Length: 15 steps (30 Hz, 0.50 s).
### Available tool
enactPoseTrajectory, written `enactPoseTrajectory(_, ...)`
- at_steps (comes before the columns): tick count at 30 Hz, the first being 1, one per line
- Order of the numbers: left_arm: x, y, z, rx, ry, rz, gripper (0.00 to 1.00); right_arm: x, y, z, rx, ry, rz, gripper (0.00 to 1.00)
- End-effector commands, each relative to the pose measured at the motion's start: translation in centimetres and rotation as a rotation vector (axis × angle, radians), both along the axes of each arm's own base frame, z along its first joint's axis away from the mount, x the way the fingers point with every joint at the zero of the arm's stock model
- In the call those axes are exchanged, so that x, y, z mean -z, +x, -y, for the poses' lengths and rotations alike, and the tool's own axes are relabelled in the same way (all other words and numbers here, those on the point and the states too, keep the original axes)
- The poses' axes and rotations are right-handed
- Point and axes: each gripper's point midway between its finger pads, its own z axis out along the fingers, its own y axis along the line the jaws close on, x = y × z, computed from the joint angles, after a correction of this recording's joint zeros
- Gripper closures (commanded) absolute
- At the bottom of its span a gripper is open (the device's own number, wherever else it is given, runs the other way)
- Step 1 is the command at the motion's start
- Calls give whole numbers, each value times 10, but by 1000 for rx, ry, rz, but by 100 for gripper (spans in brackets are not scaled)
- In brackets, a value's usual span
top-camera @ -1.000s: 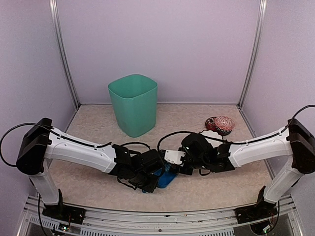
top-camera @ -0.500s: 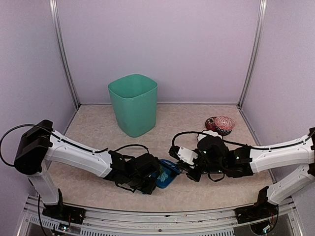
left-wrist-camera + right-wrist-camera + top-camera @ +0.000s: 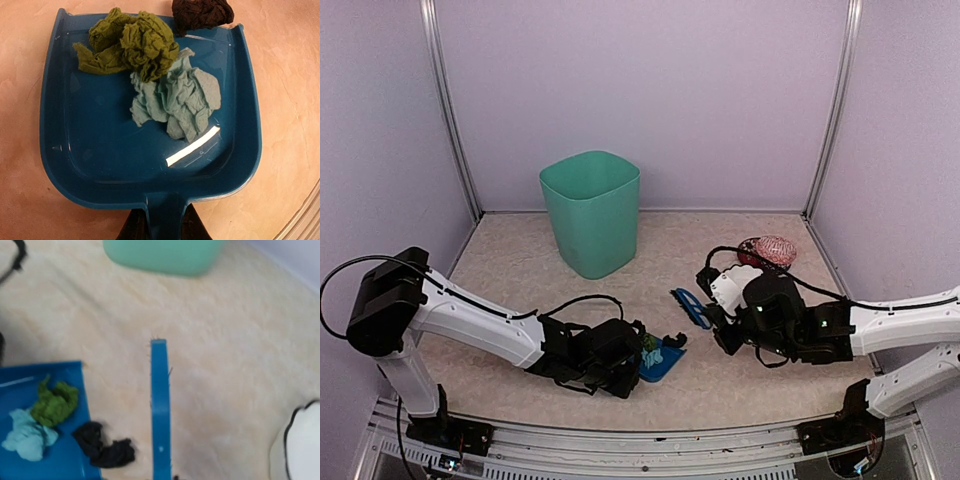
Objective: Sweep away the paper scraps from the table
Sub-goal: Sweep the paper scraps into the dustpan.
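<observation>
The dustpan (image 3: 100,145), with paper scraps (image 3: 175,102) inside, is pinched by the left pincer (image 3: 162,227); the brush (image 3: 160,405) beside it, by the right pincer (image 3: 713,322).

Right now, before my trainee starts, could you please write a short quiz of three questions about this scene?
1. True or false: the black scrap lies fully inside the dustpan.
2. What does the right arm hold? A) the bin B) the brush C) the bowl
3. Fill the gap: the left fingers grip the dustpan by its ____.

Key
1. False: it sits at the front lip, partly on the table.
2. B
3. handle
</observation>
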Motion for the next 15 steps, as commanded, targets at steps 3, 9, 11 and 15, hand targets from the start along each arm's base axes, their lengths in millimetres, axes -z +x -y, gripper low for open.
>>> enactPoseTrajectory(3,20,-10,-8,37,52,-27,100,39,-1,-5,36,-20,-87,100)
enactPoseTrajectory(9,23,-10,-7,49,56,-28,100,61,-9,-32,-83,-48,-142,100)
enactPoseTrajectory(11,23,-10,-6,52,55,-26,100,62,-16,-41,-140,-42,-157,100)
enactPoseTrajectory(15,22,-9,-5,53,52,-22,100,58,-31,-51,-227,-26,-173,100)
